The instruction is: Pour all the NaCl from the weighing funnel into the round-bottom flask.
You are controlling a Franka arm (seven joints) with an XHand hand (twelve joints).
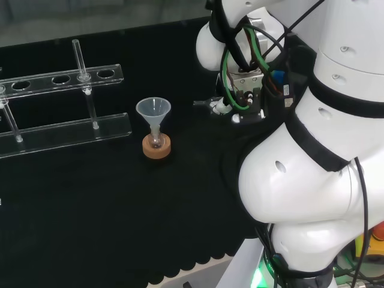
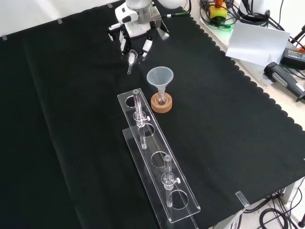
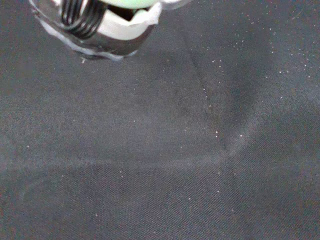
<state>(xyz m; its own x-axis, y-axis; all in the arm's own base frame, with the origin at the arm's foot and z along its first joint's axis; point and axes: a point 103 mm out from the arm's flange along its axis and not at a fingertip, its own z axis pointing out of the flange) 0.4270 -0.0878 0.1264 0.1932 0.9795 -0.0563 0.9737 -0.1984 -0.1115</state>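
Observation:
In the front view the hand [image 2: 136, 33] is at the top of the cloth, its fingers curled round a clear weighing funnel [image 2: 131, 59] whose narrow end slants down. It hangs above the cloth, up and to the left of a small round-bottom flask [image 2: 161, 99] on a cork ring [image 2: 161, 104]. A clear cone funnel [image 2: 160, 76] stands in the flask's neck. From the head view, the flask [image 1: 156, 141], cork ring [image 1: 156, 147] and cone funnel [image 1: 153, 109] sit left of the hand [image 1: 239, 102], which the arm partly hides. What the weighing funnel holds is unclear.
A long clear rack [image 2: 157, 167] with round holes and upright glass tubes runs toward the front from beside the flask; in the head view the rack [image 1: 60, 105] is at the left. The wrist view looks at black cloth [image 3: 160, 150] speckled with tiny white grains.

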